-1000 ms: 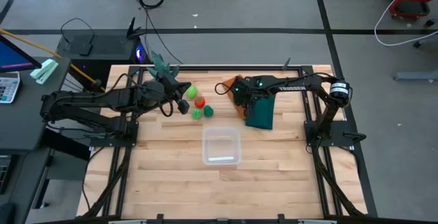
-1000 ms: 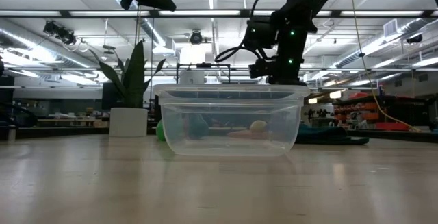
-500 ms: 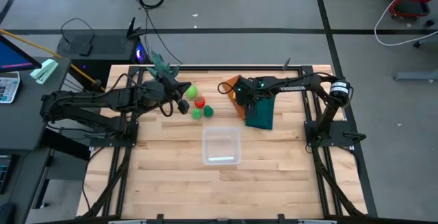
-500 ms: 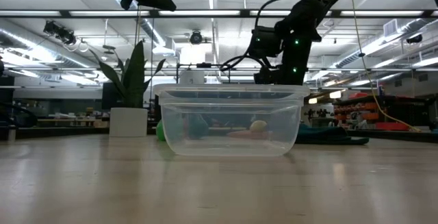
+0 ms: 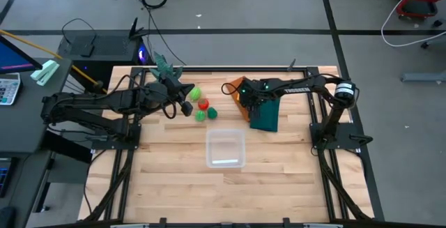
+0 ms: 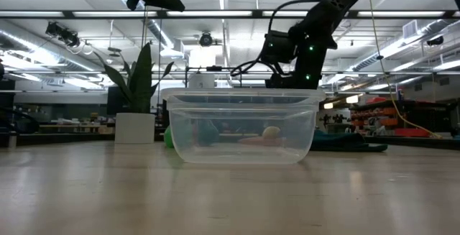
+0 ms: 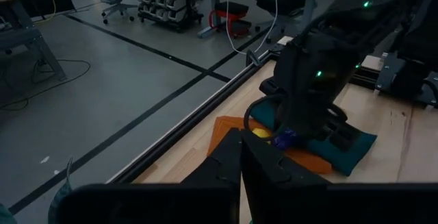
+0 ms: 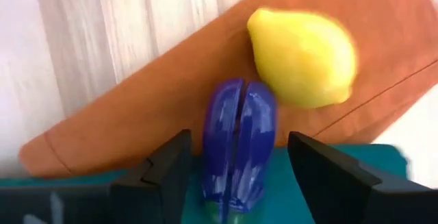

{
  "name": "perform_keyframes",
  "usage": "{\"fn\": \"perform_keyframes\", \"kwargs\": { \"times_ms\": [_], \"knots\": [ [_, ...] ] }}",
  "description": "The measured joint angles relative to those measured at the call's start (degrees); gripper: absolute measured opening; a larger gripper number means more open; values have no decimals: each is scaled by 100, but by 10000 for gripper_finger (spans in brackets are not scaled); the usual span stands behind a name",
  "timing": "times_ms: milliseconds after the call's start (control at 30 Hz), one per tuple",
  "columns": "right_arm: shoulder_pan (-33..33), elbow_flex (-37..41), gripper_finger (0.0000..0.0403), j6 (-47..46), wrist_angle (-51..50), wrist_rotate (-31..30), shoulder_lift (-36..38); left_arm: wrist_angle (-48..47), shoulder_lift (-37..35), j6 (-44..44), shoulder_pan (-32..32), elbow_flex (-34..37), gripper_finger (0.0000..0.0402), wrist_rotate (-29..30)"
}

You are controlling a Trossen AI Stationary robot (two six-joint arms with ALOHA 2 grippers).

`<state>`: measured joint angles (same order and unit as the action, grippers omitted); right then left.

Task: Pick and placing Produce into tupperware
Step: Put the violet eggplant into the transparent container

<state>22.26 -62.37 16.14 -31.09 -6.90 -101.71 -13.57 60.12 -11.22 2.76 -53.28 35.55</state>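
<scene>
Overhead: grey floor with dark seams around a pale wooden bench (image 5: pixel 174 179). Clear tupperware (image 5: pixel 225 148) sits mid-bench. Orange cloth (image 8: pixel 137 107) carries the yellow produce (image 8: pixel 302 57) and purple produce (image 8: pixel 237 142). Right hand (image 8: pixel 236 172) open astride the purple piece. Left hand (image 7: pixel 241 166) closed, empty.

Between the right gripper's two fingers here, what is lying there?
In the right wrist view, the purple produce piece lies between the open right gripper's fingers, on the orange cloth, with the yellow piece just beyond it.
</scene>
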Motion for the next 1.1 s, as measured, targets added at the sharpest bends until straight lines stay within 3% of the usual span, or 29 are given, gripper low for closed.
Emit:
{"fn": "perform_keyframes", "kwargs": {
  "times_ms": [367,833,1100],
  "knots": [
    [-74,-15,181,-242,262,18,-298,-2,0,-10,0,0,10,0],
    [-151,-63,101,-262,147,0,-155,-4,0,-3,0,0,22,0],
    [-179,-63,101,-367,34,-26,180,-5,0,4,0,0,8,0]
  ]
}}
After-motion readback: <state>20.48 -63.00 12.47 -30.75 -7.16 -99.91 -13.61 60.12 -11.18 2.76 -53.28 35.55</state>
